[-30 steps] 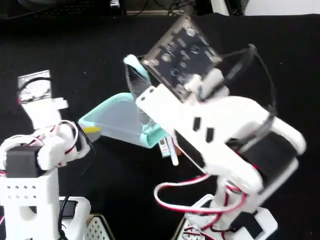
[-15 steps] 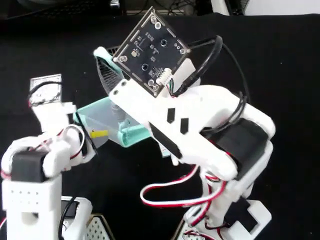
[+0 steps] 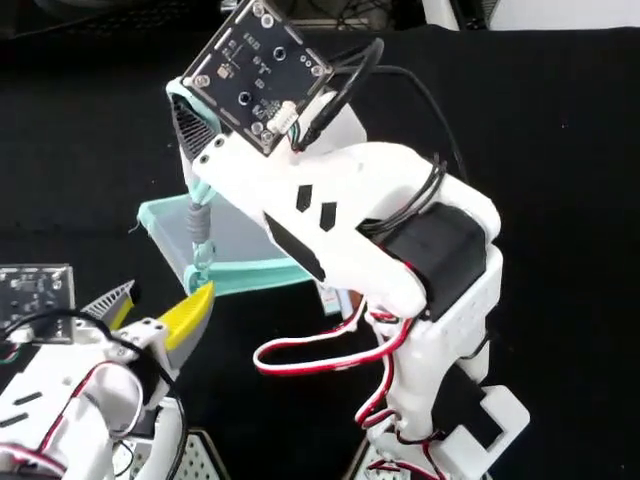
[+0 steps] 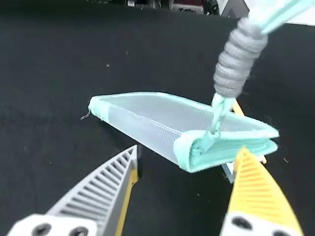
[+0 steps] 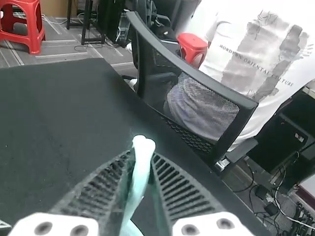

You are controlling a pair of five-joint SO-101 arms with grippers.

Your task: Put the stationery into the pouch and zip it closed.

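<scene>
Currently my right gripper (image 5: 141,156) is pinching the pouch's mint strap (image 5: 142,146) between its two black ribbed fingers (image 5: 106,189). They are pressed tight on the flat webbing, and its rounded end pokes out past the tips.

From the high view, the strap (image 3: 200,190) runs down from the right gripper (image 3: 185,110) to a grey coiled pull (image 3: 200,228). From there it joins the pouch (image 3: 240,235), which hangs above the black cloth (image 3: 520,150), partly behind the right arm's smooth white shell. The pouch is a flat wedge of translucent mesh with mint fabric binding along its edges.

My left wrist view gives me texture that the high view does not. I can see the fine weave of the pouch (image 4: 147,120), the wound turns of the coiled pull (image 4: 238,59), and the thick mint end where the pull clips on.

The left gripper (image 4: 187,152) is spread wide and holds nothing. One grey slatted finger (image 4: 103,191) and one yellow one (image 4: 256,191) point at the pouch's near end. I can't tell whether either touches it. From above, the left gripper (image 3: 167,292) sits just beside the pouch, towards the arm bases.

Some stationery (image 3: 330,298) peeks out beside the pouch under the right arm. It lies outside the pouch and is too covered to tell apart.
</scene>
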